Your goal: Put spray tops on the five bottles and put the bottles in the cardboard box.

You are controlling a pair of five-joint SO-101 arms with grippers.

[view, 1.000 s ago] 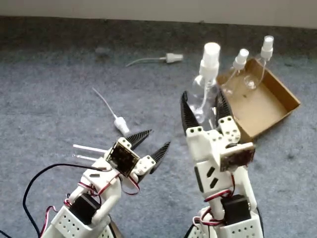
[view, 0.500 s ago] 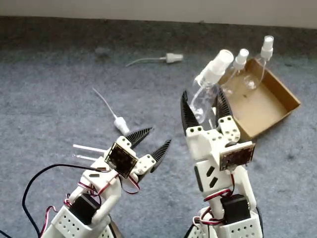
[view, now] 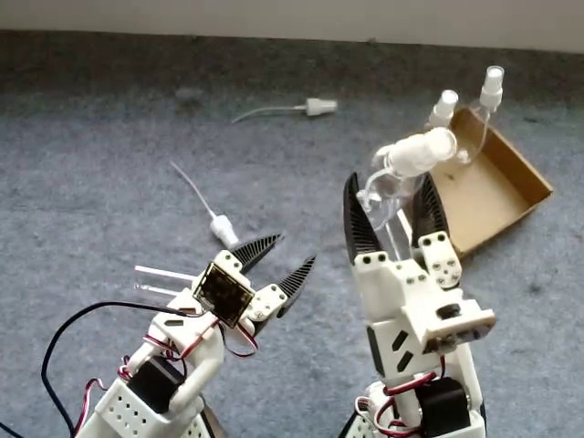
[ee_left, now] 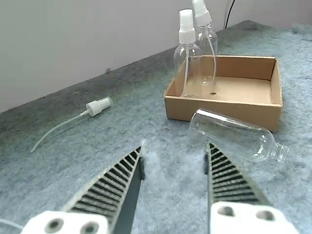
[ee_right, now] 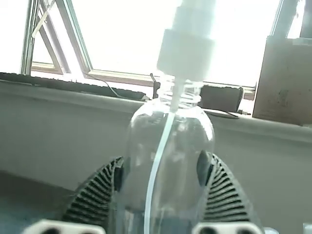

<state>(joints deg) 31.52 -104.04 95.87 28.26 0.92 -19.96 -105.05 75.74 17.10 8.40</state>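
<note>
The grey bench (view: pixel 109 164) carries the cardboard box (view: pixel 497 196) at the far right. The right hand (view: pixel 388 187) grips a capped bottle (view: pixel 401 173), which is tilted toward the box. The left hand (view: pixel 292 253) hangs released at the near left. Two topped bottles (ee_left: pixel 187 58) stand inside the box, and a bare bottle (ee_left: pixel 234 134) lies on its side just beside it. Loose spray tops (view: pixel 315 107) lie to the left.

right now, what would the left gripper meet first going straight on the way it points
Likely the uncapped bottle lying before the cardboard box, though slightly off the left gripper's line.
</note>
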